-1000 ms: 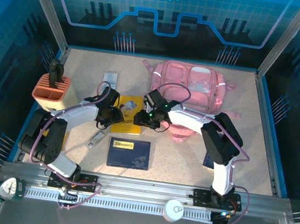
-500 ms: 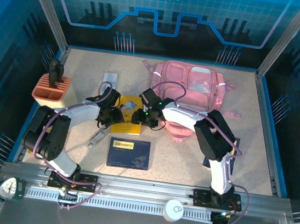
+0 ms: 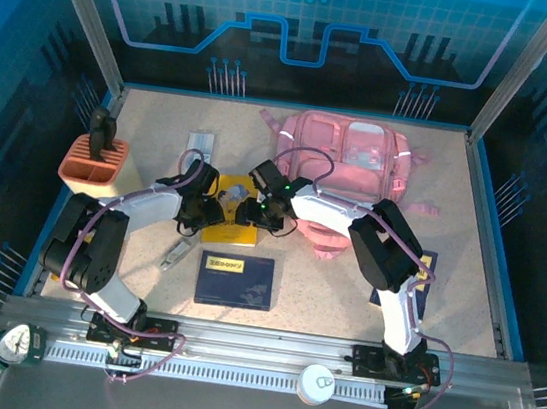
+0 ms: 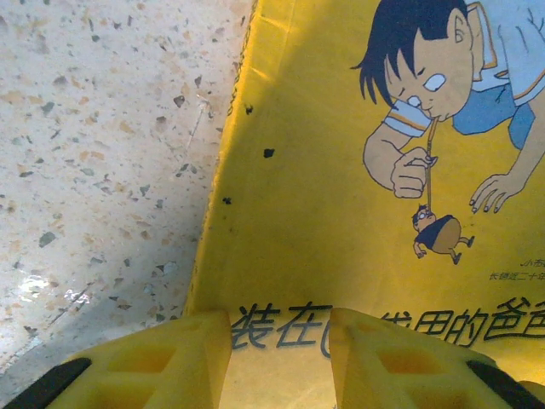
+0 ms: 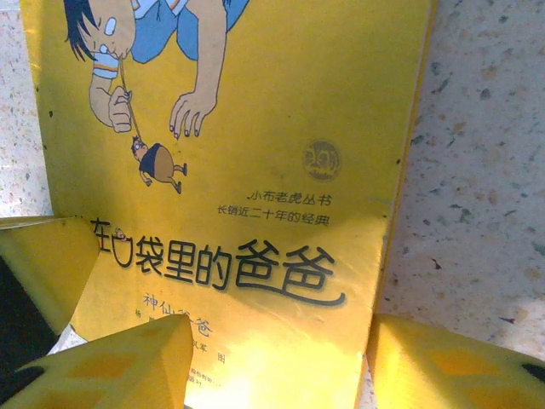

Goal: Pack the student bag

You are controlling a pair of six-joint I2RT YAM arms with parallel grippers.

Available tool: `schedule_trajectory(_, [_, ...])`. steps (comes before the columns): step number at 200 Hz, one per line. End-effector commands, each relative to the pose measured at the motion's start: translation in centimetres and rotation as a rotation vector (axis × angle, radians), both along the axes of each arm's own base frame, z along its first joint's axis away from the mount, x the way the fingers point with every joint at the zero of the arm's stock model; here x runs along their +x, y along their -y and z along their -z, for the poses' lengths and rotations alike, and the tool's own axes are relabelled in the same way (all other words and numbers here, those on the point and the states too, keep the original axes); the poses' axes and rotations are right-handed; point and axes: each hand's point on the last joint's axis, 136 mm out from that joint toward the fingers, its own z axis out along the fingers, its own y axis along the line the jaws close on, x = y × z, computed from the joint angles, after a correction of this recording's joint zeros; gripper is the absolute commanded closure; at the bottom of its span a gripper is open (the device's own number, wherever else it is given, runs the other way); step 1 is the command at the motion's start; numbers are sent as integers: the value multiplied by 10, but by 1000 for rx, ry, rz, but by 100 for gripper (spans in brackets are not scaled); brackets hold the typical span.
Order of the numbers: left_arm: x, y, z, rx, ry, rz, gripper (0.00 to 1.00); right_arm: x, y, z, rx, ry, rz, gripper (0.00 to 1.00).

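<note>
Presently | student bag (image 3: 344, 163): 12 o'clock on tabletop (image 3: 322, 292); judged not yet packed | yellow book (image 4: 324, 221): centre, flat | left tool (image 4: 279, 328): part spread over cover; right tool (image 5: 281, 341): spread astride its 3 o'clock edge | remaining: yellow book; blue book (image 3: 234, 279), 6 o'clock
</note>
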Motion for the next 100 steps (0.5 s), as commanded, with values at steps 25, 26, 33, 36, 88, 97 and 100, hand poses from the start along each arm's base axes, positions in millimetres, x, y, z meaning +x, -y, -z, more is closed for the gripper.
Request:
schedule_trajectory(25, [-14, 0, 25, -15, -75, -13, 64, -4, -14, -26, 66, 14, -18, 48])
schedule_trajectory(26, [-14, 0, 25, -15, -74, -11, 64, -4, -14, -27, 69, 15, -17, 48])
schedule_trajectory(33, [-14, 0, 24, -16, -72, -11, 63, -5, -15, -28, 82, 13, -11, 49])
schedule_trajectory(36, [-14, 0, 24, -16, -71, -11, 63, -5, -15, -29, 87, 12, -9, 49])
schedule_trajectory(88, [-14, 0, 24, -18, -72, -15, 63, -3, -17, -44, 204, -10, 36, 55])
schedule_trajectory(97, [-15, 0, 25, -19, -71, -14, 64, -4, -18, -46, 213, -14, 34, 56])
schedule_trajectory(100, [-14, 0, 24, -19, -70, -16, 63, -4, -18, -45, 215, -18, 34, 56])
